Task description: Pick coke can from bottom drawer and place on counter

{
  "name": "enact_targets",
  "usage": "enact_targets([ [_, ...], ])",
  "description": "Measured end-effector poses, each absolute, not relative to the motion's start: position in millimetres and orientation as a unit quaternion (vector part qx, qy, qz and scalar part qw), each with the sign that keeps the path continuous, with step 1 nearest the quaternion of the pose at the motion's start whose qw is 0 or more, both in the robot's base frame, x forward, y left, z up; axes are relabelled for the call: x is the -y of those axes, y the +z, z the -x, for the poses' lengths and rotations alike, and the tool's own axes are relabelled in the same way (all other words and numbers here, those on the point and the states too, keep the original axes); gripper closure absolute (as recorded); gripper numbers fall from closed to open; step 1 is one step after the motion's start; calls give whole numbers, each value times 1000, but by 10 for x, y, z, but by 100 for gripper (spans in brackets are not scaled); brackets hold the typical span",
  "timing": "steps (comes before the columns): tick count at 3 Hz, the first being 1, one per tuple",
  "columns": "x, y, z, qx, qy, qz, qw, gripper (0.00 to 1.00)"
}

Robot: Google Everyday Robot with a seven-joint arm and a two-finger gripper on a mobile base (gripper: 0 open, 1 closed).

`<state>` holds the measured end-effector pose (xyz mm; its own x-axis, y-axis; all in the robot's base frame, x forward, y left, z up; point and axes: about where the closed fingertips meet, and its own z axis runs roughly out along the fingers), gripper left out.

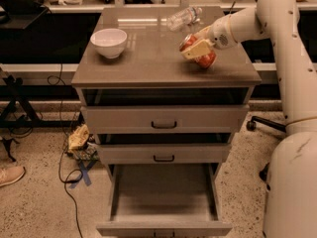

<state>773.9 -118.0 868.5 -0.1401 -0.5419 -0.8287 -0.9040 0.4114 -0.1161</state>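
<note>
The coke can (204, 59), red with a silver top, is tilted over the right part of the counter (148, 63). My gripper (196, 48) is starting to open around the can, its cream fingers (197, 49) still across the can's body, and the can is at or just above the counter surface. The white arm reaches in from the right. The bottom drawer (163, 195) is pulled wide open at the foot of the cabinet and its inside shows nothing in it.
A white bowl (109, 42) stands on the counter's left. A clear plastic water bottle (184, 18) lies at the counter's back, just behind the gripper. The two upper drawers (164, 119) stand slightly ajar. Cables and a yellow rag (78, 138) lie on the floor at left.
</note>
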Motion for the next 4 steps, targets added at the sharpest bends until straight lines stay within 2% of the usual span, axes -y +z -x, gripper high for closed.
enact_targets([
  [1, 1135, 8612, -7790, -727, 222, 493, 423, 59],
  [2, 1135, 8627, -7790, -727, 222, 493, 423, 28],
  [3, 1134, 8626, -7790, -727, 222, 493, 423, 5],
  [4, 1057, 8502, -7797, -729, 236, 486, 420, 0],
])
